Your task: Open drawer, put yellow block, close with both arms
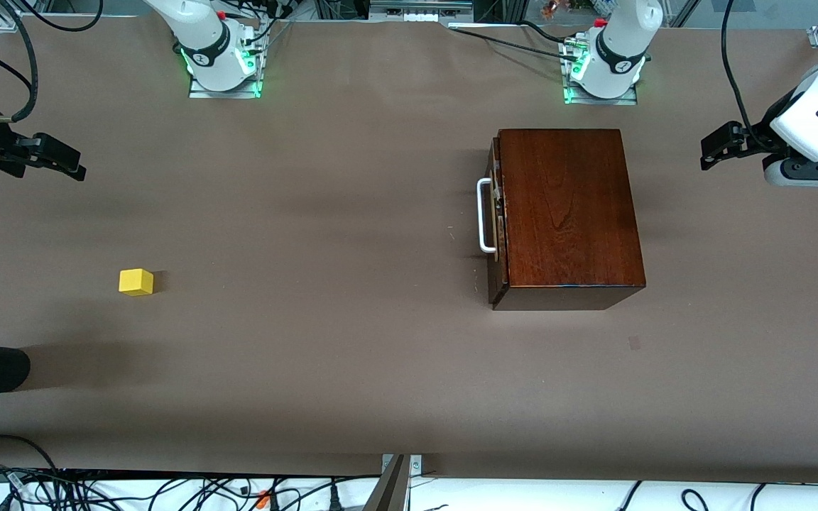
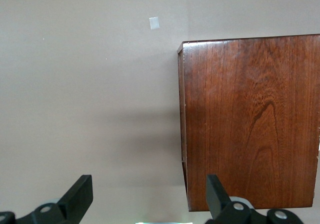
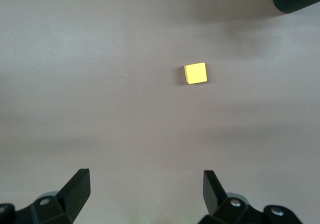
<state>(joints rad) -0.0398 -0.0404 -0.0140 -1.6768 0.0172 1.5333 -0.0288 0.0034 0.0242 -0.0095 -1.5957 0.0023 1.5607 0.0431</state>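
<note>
two hands hover released, both waiting above the brown table [image 1: 352, 369].
small bright yellow cube [image 1: 136, 282] lies toward the right arm's end under the right hand [image 3: 145, 191]; closed drawer [image 1: 497, 213] in the glossy reddish-brown wooden box [image 1: 569, 213] sits beneath the left hand [image 2: 150, 196].

You were looking at a robotics lab bench. A plain brown-covered table [image 1: 380, 369] carried two white arm bases [image 1: 219, 60] bolted to metal plates and lit green. Black cables [image 1: 167, 490] lay tangled along the table's edge nearest the front camera, and aluminium frame rails [image 1: 416, 8] ran along the edge by the bases.
</note>
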